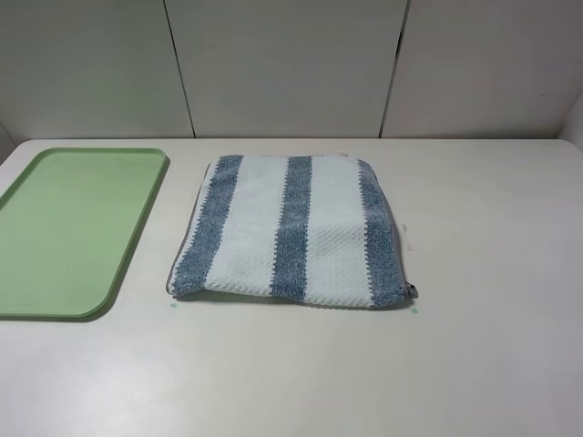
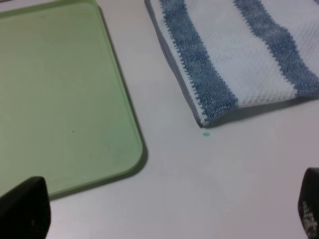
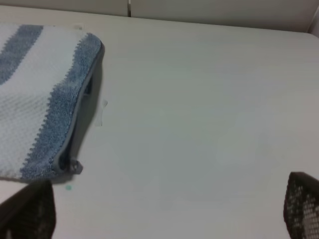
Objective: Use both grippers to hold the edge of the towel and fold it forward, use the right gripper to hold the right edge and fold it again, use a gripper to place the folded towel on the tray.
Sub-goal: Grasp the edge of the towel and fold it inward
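Table [image 1: 492, 309]: pale, flat, carries everything.

Tray [image 1: 55, 218]: light green, on the left side of the table, nothing on it.

Towel [image 1: 291, 228]: mid-table, flat, just right of the tray and not touching it. Thick striped waffle cloth; the side edges look layered. Judged soft, limp and light. It would likely sag or fall open if lifted by one layer, though the pile should grip well. Best hold: the near edge at both corners, pinching every layer.

Left gripper [image 2: 167, 206]: fingers [image 2: 25, 209] spread wide, empty, above the table near the towel's left corner.

Right gripper [image 3: 167, 209]: fingers [image 3: 30, 211] spread wide, empty, near the right corner.

Tag [image 3: 75, 167]: small grey loop at that corner. Too weak to hold alone.
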You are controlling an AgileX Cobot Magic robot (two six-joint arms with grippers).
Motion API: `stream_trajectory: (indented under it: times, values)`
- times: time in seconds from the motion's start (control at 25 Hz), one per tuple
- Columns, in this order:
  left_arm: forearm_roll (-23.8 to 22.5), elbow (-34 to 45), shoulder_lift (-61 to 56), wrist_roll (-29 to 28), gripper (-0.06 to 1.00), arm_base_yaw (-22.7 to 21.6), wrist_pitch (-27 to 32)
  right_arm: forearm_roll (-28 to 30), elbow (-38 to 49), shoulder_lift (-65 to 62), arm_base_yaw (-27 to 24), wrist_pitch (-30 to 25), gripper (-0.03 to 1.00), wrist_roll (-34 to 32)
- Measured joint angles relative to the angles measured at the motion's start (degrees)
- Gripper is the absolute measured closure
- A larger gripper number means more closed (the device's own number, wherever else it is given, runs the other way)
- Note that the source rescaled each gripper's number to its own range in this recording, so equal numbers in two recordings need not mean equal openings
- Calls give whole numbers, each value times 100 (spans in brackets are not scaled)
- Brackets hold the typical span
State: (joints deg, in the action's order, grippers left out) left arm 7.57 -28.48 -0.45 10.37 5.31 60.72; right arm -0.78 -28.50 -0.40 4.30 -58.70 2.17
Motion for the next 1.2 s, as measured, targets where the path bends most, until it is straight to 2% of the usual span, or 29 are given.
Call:
stream_trajectory:
  times: [1.2]
  values:
    - [0,0,0,0,-6,0,0,0,0,0,0,0,-3,0]
